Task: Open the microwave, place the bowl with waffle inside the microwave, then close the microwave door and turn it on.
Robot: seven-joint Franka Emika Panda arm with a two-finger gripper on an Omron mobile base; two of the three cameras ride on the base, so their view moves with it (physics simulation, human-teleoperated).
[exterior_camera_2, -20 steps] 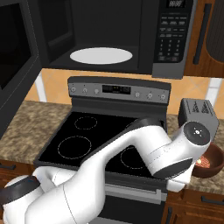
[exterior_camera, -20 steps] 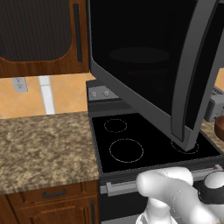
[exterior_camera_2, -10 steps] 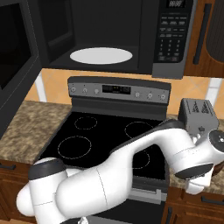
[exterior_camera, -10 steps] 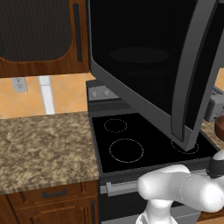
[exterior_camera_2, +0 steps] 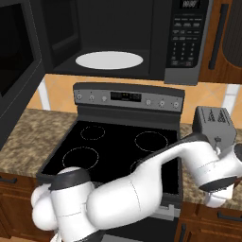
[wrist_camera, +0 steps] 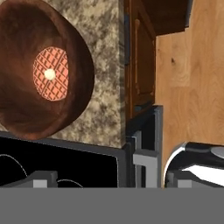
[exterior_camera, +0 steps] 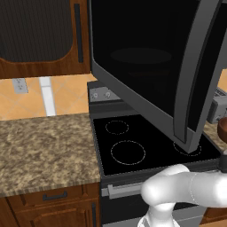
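A brown bowl with a round waffle in it stands on the speckled counter, right of the stove. In the hand view my gripper is open and empty above the counter's front edge, and the bowl lies up and to the left of it. The bowl's rim peeks in at the left base view's right edge. The microwave is above the stove, its white turntable exposed. The microwave door is swung wide open, handle toward me. My arm covers the bowl in the right base view.
The black glass-top stove lies under the microwave. A grey toaster stands on the right counter behind the bowl. The open door overhangs the stove's left half. A granite counter stretches left. Wooden cabinet fronts and floor lie below the counter edge.
My arm has swung further right and down over the right counter, and it now covers the bowl in the right base view. The jaws stayed open.
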